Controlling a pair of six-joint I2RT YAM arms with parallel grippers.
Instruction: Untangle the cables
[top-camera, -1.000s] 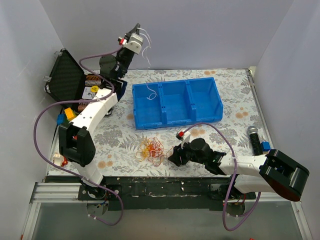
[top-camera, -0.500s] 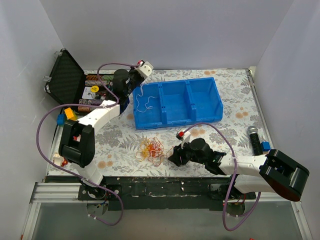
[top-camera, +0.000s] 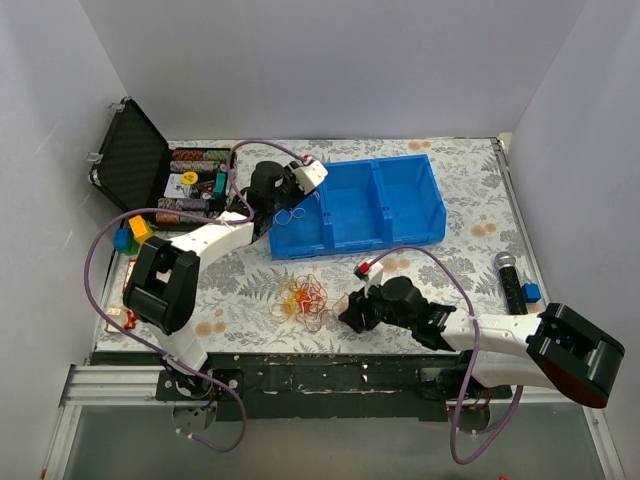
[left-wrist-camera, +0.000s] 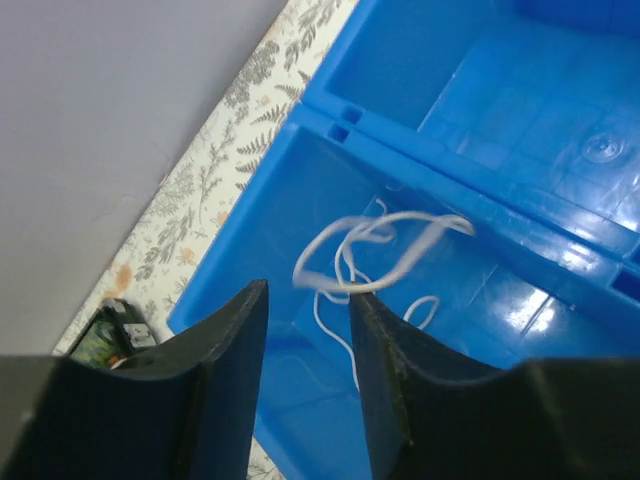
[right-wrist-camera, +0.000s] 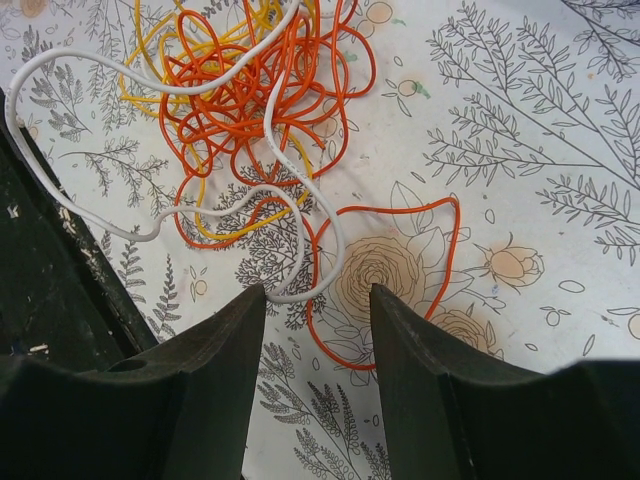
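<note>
- Cables in red, orange-yellow and white lie knotted in a heap on the desk, in front of the blue bin.
- Right jaws hang released and empty just above the desk. The heap lies straight ahead of them, and a white strand and a red loop reach between their tips.
- Left jaws stand parted over the bin's left compartment, with a loose white cable just beyond them.
- Right arm is far nearer the heap, so the next pull looks like its job.

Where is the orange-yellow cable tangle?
Top view: the tangle lies on the table, between the blue bin and the near edge, just left of the right gripper.
</note>
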